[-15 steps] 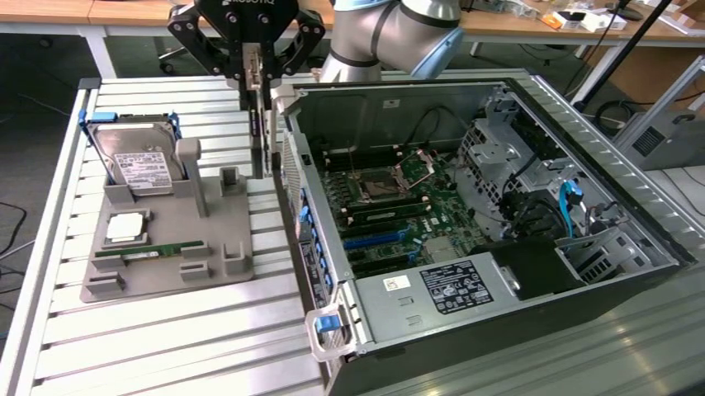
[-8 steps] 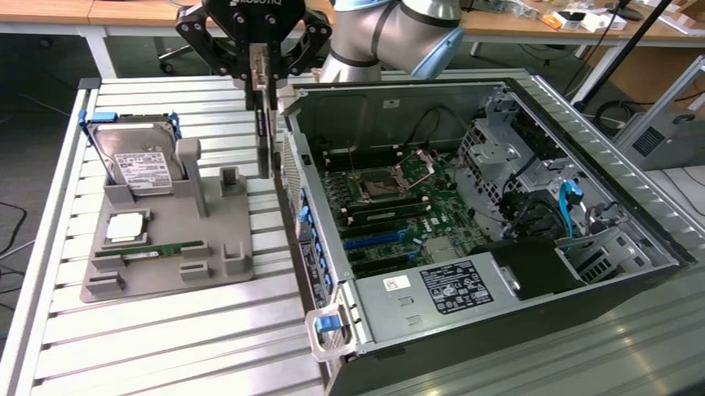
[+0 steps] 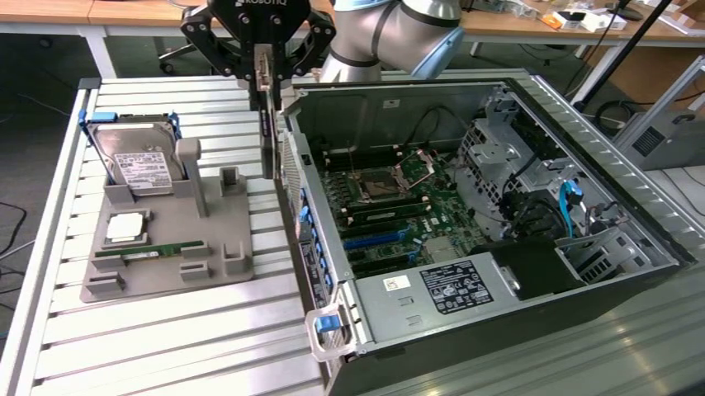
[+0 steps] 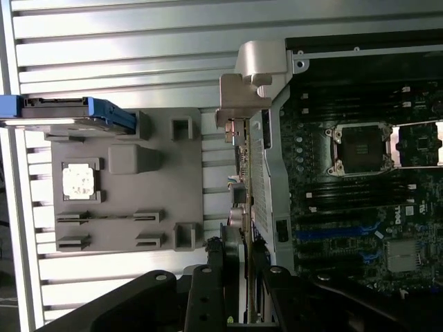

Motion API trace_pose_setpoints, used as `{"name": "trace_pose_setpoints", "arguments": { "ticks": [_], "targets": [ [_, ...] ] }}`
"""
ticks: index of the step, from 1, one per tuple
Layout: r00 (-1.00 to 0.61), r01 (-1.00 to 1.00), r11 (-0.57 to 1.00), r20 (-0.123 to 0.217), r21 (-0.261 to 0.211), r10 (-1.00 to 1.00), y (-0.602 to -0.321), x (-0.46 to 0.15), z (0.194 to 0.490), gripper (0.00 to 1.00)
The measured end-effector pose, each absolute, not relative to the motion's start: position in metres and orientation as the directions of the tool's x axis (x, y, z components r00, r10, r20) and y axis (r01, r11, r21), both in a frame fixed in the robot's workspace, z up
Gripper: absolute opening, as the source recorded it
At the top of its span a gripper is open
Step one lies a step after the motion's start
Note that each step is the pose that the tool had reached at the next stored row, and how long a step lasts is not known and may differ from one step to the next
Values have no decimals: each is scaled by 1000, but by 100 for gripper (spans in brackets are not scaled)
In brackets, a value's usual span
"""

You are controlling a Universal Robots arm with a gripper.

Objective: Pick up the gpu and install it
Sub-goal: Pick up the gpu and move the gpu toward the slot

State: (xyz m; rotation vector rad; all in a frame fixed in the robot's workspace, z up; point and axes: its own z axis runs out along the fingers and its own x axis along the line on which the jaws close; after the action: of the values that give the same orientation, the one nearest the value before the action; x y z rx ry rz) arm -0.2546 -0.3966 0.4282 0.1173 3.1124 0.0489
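Gripper (image 3: 266, 73): closed on the gpu (image 3: 269, 132), jaws pinching the card's flat sides near its upper end.
Gpu: hanging upright and edge-on, just outside the computer case (image 3: 375, 103), beside its wall on the exterior view's left; cannot tell whether touching that wall.
Wrist view: gripper (image 4: 239, 283) looking down along the gpu (image 4: 242, 200), case wall (image 4: 277, 173) right alongside.
Inside the case: motherboard (image 3: 408, 198) with a blue slot (image 3: 369, 239) near that same wall.
Outside the case: gray holder (image 3: 165, 247) on the table (image 3: 165, 346), well clear of the card, carrying a hard drive (image 3: 138, 161) and a RAM stick (image 3: 149, 249).
Step in hand, judged: carrying the card over the wall towards the board.
Doing it well: keep the card plumb, keep its lower end above the wall's rim while crossing, hold its long edge parallel to the slot, avoid twisting in the grip.
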Motion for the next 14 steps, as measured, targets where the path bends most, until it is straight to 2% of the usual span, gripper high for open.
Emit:
{"name": "trace_pose_setpoints", "arguments": {
  "ticks": [14],
  "targets": [
    [-997,75,997,-26,30,76,-397,-251,428,27]
  ]
}}
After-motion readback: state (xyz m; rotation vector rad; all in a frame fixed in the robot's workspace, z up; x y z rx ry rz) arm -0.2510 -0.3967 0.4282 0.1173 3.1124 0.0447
